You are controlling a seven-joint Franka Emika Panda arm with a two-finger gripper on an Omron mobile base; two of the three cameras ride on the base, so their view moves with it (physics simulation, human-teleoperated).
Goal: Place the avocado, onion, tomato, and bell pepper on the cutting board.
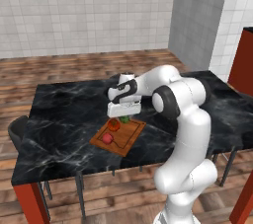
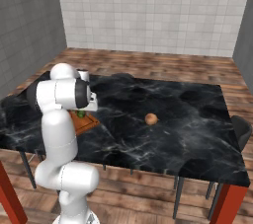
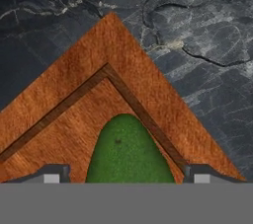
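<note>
Look at the hand view: your gripper (image 3: 126, 173) sits right over the avocado (image 3: 127, 155), and the two fingertips (image 3: 52, 174) stand wide apart on either side of it, clear of its skin, so the jaws are open and grip nothing. The avocado lies on the cutting board (image 3: 74, 94), inside the dark groove and close to one corner.

From the left base view you see the board (image 1: 129, 141) lying on the black marble table (image 1: 64, 119) with the hand just above its far end. On it rest the green avocado (image 1: 125, 119), an orange-red tomato (image 1: 114, 125) just beside it, and a red bell pepper (image 1: 107, 138) nearer the front edge.

In the right base view the onion (image 2: 151, 118) sits alone on the table, well apart from the board (image 2: 85, 122).
</note>
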